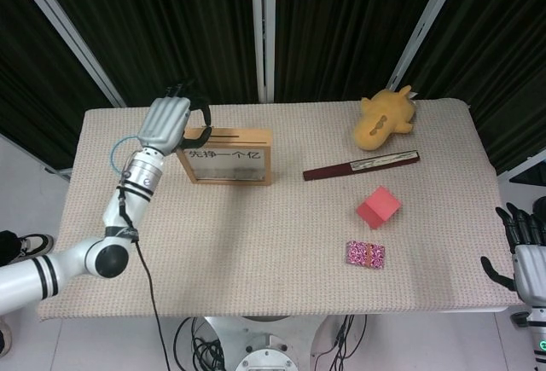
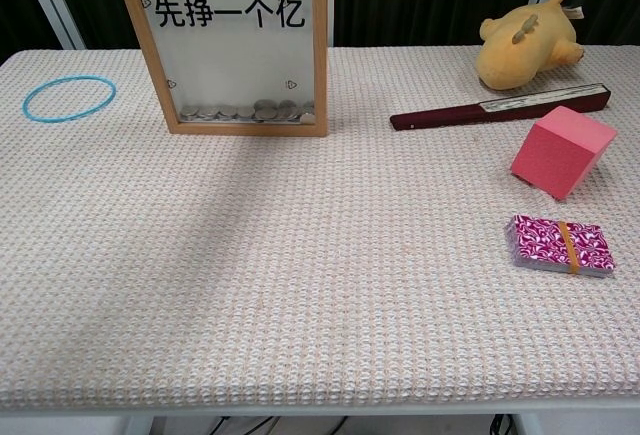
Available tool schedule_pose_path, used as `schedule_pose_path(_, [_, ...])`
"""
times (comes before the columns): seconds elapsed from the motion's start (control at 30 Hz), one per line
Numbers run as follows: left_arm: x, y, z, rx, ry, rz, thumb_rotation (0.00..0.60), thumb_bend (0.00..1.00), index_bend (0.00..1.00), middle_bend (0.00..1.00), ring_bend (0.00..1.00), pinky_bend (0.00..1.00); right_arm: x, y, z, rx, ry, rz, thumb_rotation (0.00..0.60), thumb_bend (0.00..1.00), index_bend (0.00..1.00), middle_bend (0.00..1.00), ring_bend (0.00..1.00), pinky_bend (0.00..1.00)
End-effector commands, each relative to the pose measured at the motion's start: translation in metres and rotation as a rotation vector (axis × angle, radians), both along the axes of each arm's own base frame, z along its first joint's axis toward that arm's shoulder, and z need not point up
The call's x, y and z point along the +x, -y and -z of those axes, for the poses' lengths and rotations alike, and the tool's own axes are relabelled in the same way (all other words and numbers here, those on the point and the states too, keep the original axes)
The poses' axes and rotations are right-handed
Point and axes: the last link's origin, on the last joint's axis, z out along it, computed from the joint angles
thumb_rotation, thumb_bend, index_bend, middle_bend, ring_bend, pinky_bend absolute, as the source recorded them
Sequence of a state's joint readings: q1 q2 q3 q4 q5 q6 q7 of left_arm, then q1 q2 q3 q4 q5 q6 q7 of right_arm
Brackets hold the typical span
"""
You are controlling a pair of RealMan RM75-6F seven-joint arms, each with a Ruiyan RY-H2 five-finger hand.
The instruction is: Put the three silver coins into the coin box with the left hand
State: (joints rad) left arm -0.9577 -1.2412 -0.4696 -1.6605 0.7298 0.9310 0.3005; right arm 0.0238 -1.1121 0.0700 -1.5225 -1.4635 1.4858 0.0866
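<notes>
The wooden coin box [image 1: 223,157] [image 2: 235,45] stands upright at the back left, glass front with black characters. Several silver coins [image 2: 245,111] lie along its bottom. My left hand [image 1: 171,119] hovers at the box's top left corner, fingers curled and thumb reaching toward the top slot [image 1: 223,135]. No coin shows between its fingers, and it is outside the chest view. I see no loose coins on the cloth. My right hand [image 1: 525,256] hangs off the table's right front edge, fingers apart, holding nothing.
A blue ring [image 2: 68,97] lies left of the box. A yellow plush [image 1: 386,117], a dark red folded fan [image 1: 361,165], a pink cube [image 1: 378,206] and a banded card deck [image 1: 365,253] occupy the right half.
</notes>
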Motion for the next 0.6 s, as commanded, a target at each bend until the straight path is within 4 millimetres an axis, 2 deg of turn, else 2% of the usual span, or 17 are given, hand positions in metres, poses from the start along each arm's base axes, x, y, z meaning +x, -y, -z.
schedule_pose_path(0.03, [0.006,-0.005,0.017,-0.042,0.013,-0.035,0.600,0.45,0.65,0.28,0.05,0.07,-0.002,-0.001,-0.001,-0.004,0.001,0.007,0.600,0.24,0.00,0.00,0.00,0.00])
schedule_pose_path(0.23, [0.002,-0.006,0.034,-0.075,0.017,-0.073,0.600,0.45,0.65,0.28,0.05,0.05,-0.003,-0.002,0.001,0.004,0.000,0.004,0.600,0.24,0.00,0.00,0.00,0.00])
schedule_pose_path(0.6, [-0.001,-0.012,0.038,-0.070,0.039,-0.098,0.600,0.45,0.66,0.29,0.05,0.05,-0.006,-0.001,0.001,0.005,0.004,0.011,0.600,0.24,0.00,0.00,0.00,0.00])
